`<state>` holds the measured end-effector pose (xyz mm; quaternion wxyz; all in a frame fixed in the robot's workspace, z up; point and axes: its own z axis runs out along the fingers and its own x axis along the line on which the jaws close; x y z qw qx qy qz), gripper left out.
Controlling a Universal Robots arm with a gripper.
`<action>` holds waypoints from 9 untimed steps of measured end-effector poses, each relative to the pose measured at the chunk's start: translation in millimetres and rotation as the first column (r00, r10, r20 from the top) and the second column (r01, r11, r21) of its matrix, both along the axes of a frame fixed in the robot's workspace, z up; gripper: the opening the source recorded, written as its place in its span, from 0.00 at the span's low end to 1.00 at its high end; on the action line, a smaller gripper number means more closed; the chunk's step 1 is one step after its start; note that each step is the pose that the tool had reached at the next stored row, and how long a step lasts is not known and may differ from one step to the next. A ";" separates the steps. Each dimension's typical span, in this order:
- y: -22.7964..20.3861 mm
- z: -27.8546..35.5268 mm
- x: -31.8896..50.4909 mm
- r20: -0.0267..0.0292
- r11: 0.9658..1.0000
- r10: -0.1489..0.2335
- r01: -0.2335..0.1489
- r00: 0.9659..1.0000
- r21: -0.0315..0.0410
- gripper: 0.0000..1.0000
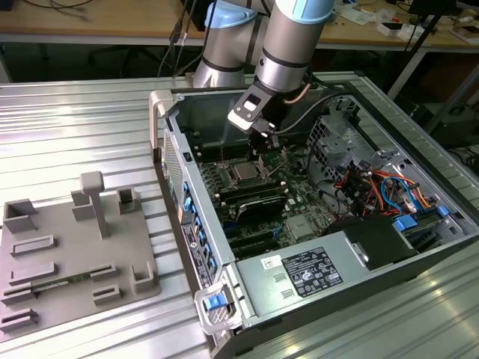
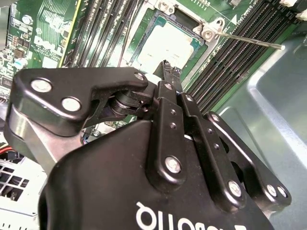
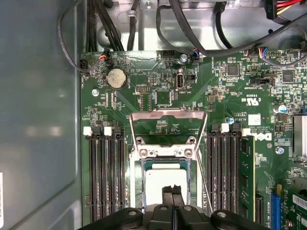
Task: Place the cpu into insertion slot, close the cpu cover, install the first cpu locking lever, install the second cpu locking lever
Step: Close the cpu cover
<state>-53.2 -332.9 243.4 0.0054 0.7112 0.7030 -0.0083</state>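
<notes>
We saw the small flat square cpu with the silver-grey metal top [image 3: 165, 184] lying seated in the square dark insertion slot with the silver metal rim [image 3: 139, 179], on the green motherboard [image 3: 158, 96] inside the open grey metal computer case [image 1: 209, 112]. The thin square silver cpu cover [image 3: 168, 113] was swung open, laid back from its hinged edge so that the board showed through its large window. 2 thin silver locking levers [image 3: 204, 182] stuck out at angles, one on each side of the slot.

The black claw [image 3: 172, 189] hung directly over the cpu, its 2 fingers drawn together with nothing between them; we could not tell whether the tips touched the chip.

In the exterior view, the grey and light-blue robot arm [image 1: 288, 45] reached down into the case from the far side. The case sat on a ribbed metal worktop [image 1: 75, 127]. To the exterior view's left, well apart from the case, lay a grey plastic fixture plate with upright posts [image 1: 67, 254].
</notes>
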 end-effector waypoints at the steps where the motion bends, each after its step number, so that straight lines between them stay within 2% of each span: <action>1: 0.0 0.3 0.0 0.000 1.000 0.000 0.000 1.000 0.000 0.11; 9: 0.0 1.5 0.0 0.000 1.000 0.000 0.000 1.000 0.000 0.11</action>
